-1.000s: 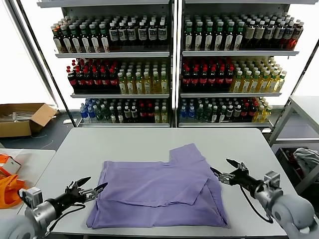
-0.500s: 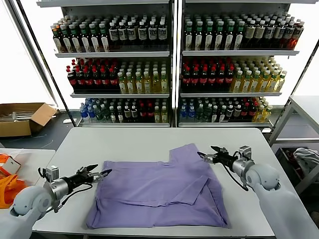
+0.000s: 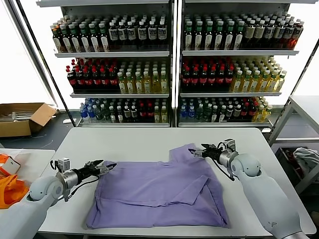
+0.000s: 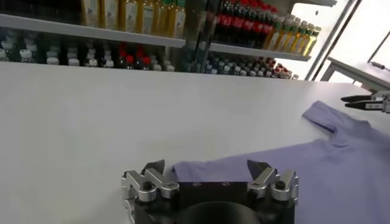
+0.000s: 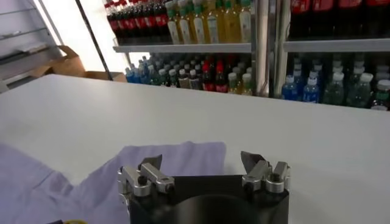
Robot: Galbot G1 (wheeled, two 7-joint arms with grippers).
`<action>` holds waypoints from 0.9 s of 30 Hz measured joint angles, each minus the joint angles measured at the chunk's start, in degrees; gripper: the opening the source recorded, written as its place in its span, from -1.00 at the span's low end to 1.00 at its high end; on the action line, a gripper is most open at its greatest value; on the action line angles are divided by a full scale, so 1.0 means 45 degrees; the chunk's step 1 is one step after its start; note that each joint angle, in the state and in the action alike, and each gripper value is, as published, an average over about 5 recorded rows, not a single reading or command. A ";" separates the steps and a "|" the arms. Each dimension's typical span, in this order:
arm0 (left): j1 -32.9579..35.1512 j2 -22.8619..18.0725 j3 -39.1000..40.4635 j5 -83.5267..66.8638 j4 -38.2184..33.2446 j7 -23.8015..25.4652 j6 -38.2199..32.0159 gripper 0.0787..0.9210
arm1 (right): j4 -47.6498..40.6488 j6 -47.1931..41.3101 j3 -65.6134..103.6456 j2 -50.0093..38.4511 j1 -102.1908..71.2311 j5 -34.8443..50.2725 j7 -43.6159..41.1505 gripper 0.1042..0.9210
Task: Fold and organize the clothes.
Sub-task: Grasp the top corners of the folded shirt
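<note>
**Supervisor:** Where's the shirt?

**Me:** I see one lavender T-shirt [image 3: 159, 191] spread on the grey table [image 3: 134, 142], partly folded, toward the table's near edge. One sleeve [image 3: 187, 152] sticks out from the shirt's far side, toward the drink shelves [image 3: 169, 64]. A folded flap lies across the shirt's middle.

**Supervisor:** Your left hand?

**Me:** My left hand [image 3: 104, 168] sits low over the table at the shirt's far left corner. Its fingers are spread apart and hold nothing. In the left wrist view the left hand [image 4: 210, 176] has that corner of the shirt [image 4: 292, 176] lying between its two fingertips, on the table. I cannot tell whether the tips touch the cloth.

**Supervisor:** And the right?

**Me:** My right hand [image 3: 202, 151] is at the outer edge of the sleeve, on the shirt's far right side. It's also released, fingers apart, nothing gripped. From the right wrist camera the right hand [image 5: 204, 167] frames the sleeve's edge [image 5: 183, 155] between its tips.

**Supervisor:** Anything else around the shirt?

**Me:** An orange fabric item [image 3: 9, 186] lies on a separate surface well left of the shirt. A cardboard box [image 3: 22, 118] rests on the floor beyond it. A grey-white bundle [image 3: 306, 159] sits off to the shirt's right, past the table.
</note>
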 measured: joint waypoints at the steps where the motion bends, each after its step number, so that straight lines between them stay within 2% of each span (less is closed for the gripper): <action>1: -0.0017 -0.0021 0.0037 0.0003 0.0040 0.0002 -0.0004 0.77 | -0.0115 0.0013 -0.0050 0.0062 0.0054 -0.0036 0.0006 0.76; 7: 0.0040 -0.0060 0.0231 -0.0023 0.0114 0.0024 -0.0050 0.77 | -0.0650 0.0017 -0.0270 0.0364 0.0330 -0.0147 0.0053 0.75; 10: 0.0138 -0.0065 0.0281 -0.0062 0.0059 0.0005 -0.0050 0.77 | -0.0803 0.0002 -0.0309 0.0491 0.0367 -0.0146 0.0079 0.62; 21: 0.0539 -0.0226 0.0385 -0.0086 -0.0199 -0.0025 0.0004 0.75 | -0.0966 -0.0148 -0.0564 0.0661 0.0477 -0.0008 0.0133 -0.17; 24: 0.0509 -0.0289 0.0440 -0.0109 -0.0125 -0.0011 0.0003 0.64 | -0.0998 -0.0163 -0.0621 0.0702 0.0481 0.0011 0.0174 -0.38; 27: 0.0429 -0.0379 0.0530 -0.0129 -0.0013 -0.0007 0.0001 0.43 | -0.1028 -0.0168 -0.0656 0.0733 0.0472 0.0037 0.0224 -0.60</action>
